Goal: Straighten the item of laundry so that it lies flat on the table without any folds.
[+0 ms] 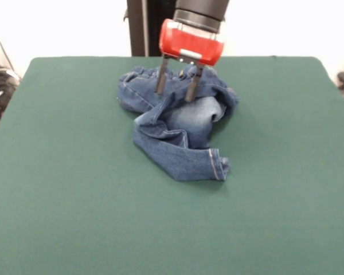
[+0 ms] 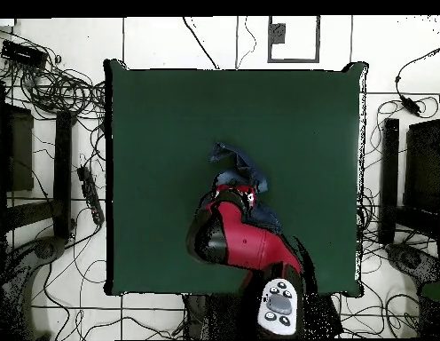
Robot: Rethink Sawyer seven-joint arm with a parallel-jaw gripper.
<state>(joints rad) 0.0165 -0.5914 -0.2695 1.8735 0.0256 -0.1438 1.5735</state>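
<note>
**Crumpled jeans under an open claw on the green worktop**

The worktop (image 1: 63, 195) is a wide rectangle covered in plain dark green cloth, smooth and flat across nearly all its area. It takes up most of the front view, and in the overhead view it sits as a green block on a pale tiled floor (image 2: 153, 40).

The jeans (image 1: 178, 129) lie bunched on the half of the worktop nearer the robot, roughly central across its width. They are dark blue denim, heaped and folded over themselves, with a faded whitish patch showing in the middle and 1 hemmed leg end with tan stitching pointing toward the camera in the front view. From overhead a whole leg and more of the jeans (image 2: 237, 164) show past the arm.

The claw (image 1: 176, 86) hangs from a red housing, its 2 dark fingers (image 1: 161, 77) spread apart, their tips in line with the far part of the heap in the front view. Whether they press into the denim I cannot tell.

Black cables (image 2: 55, 84) trail over the floor on both sides of the worktop, thickest at 1 corner. Dark equipment stands (image 2: 15, 146) flank it, and the wall behind the robot is white.
</note>
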